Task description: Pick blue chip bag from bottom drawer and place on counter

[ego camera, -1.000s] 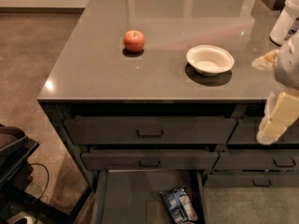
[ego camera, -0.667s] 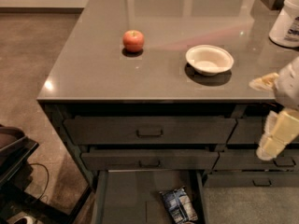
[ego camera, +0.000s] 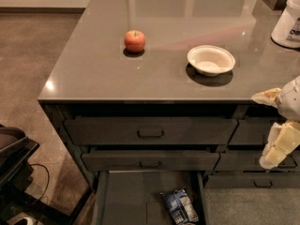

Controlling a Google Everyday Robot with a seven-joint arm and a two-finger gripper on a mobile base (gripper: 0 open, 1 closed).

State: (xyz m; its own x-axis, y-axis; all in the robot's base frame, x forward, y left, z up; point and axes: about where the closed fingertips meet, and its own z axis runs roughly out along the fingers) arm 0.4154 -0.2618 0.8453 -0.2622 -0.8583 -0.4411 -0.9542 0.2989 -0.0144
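Observation:
The blue chip bag (ego camera: 180, 206) lies on the floor of the pulled-out bottom drawer (ego camera: 126, 198), toward its right side near the front. My gripper (ego camera: 261, 129) is at the right edge of the view, in front of the cabinet and just below the counter (ego camera: 93, 74) edge. Its two pale fingers are spread apart and hold nothing. It is well above and to the right of the bag.
On the counter stand a red apple (ego camera: 134, 41), a white bowl (ego camera: 211, 60) and a white tub (ego camera: 288, 20) at the far right. Two shut drawer fronts (ego camera: 150, 132) sit above the open drawer. Dark equipment (ego camera: 14, 158) stands on the floor at left.
My gripper has moved downward, from beside the counter top to below its edge. The bag, apple and bowl have not moved.

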